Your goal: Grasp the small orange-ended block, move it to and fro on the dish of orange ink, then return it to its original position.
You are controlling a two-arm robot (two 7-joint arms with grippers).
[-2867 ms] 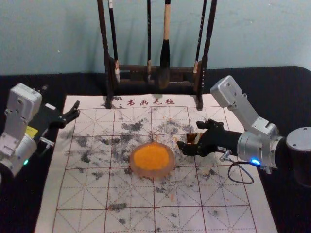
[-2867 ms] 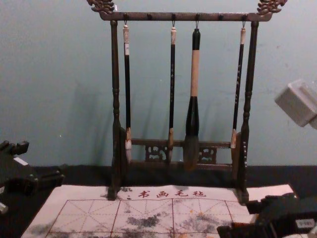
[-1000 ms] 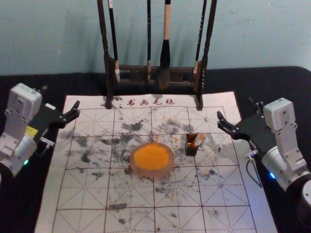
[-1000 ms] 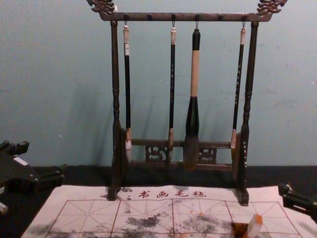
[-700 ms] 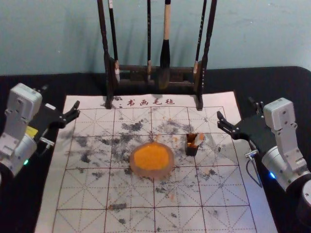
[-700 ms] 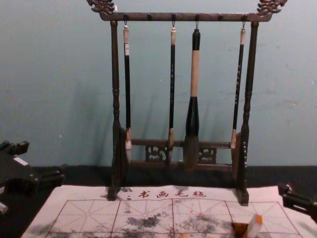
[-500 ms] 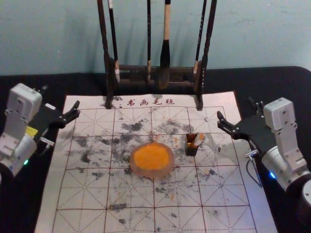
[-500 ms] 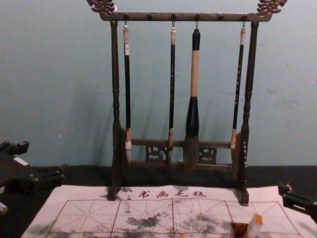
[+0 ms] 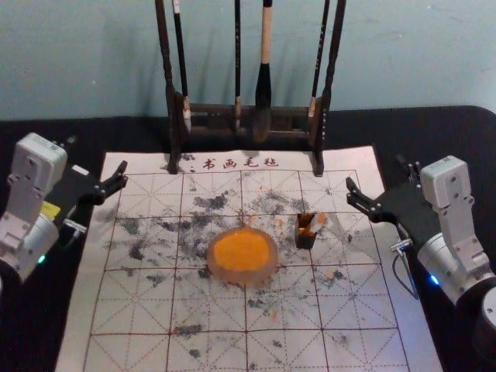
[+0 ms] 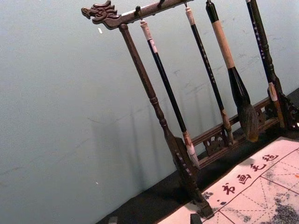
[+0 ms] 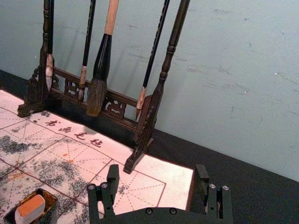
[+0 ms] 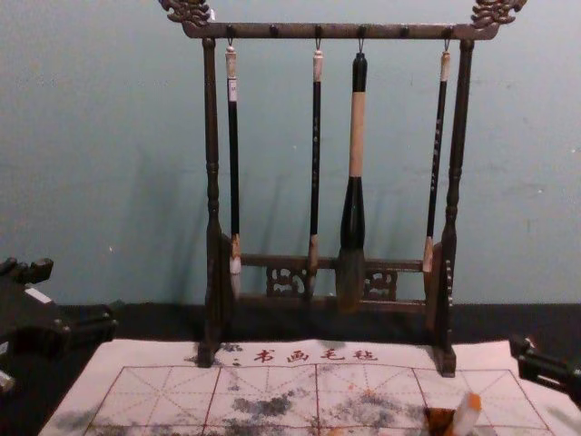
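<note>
Block (image 9: 318,222) is seen in the head view standing in the box (image 9: 305,239), with its top leaning away from the dish (image 9: 242,277). The dish lies to the left of the box and slightly nearer, just beside it, with orange ink (image 9: 240,249) across its middle. The right pincer (image 9: 377,175) is held well apart to the box's right, open and gripping nothing. The left pincer (image 9: 97,155) is parked far to the box's left, also open. The return is judged finished, though a start not yet made would look alike; in either case, clearance of the box is what should be guarded.

In the left wrist view the rack is seen behind the felt, well away from the box.

In the right wrist view the orange end is shown uppermost, tilted within the box. The pincer's fingers are spread, with nothing between them. If another grasp is wanted, the block should be approached in line with its tilt and gripped below the inked end, so that the box is neither pinched nor tipped.

In the chest view the orange end is seen raised above the box. Any sideways sweep there should be avoided, as the block could be knocked.
</note>
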